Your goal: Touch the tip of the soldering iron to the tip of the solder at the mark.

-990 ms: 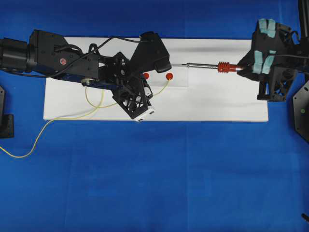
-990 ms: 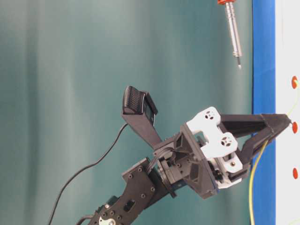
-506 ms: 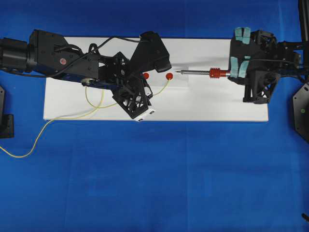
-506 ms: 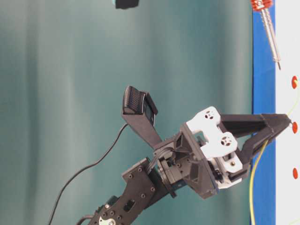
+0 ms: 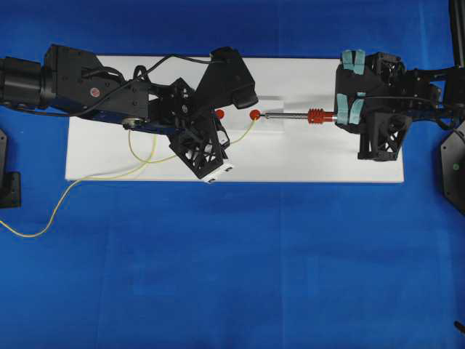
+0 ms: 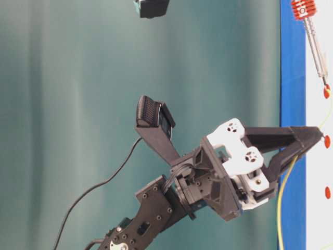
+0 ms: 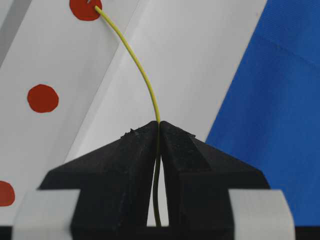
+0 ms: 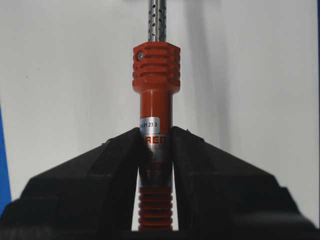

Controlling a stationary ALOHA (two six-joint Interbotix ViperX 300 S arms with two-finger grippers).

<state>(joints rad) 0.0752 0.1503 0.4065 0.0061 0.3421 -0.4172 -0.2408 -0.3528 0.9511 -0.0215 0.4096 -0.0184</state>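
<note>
From overhead we see a white board (image 5: 305,156) on a blue cloth (image 5: 232,262). The left gripper (image 5: 231,139) sits left of centre, clamped on the solder (image 5: 109,174), a thin yellow wire that trails off the board to the left and rises at its other end to a red dot (image 5: 254,115). The right gripper (image 5: 341,116) holds the soldering iron (image 5: 301,115) level, its tip at that same dot.

At table level, we see the iron (image 6: 315,41) slanting toward the upper red dot (image 6: 326,92), its tip right at the dot's edge; whether it touches the wire we cannot tell.

In the left wrist view, the left gripper's (image 7: 159,125) jaws are pressed together on the solder (image 7: 142,75), which curves up to a dot (image 7: 85,9).

In the right wrist view, the right gripper (image 8: 156,135) is closed on the iron's (image 8: 156,100) red handle, below the ribbed collar.
</note>
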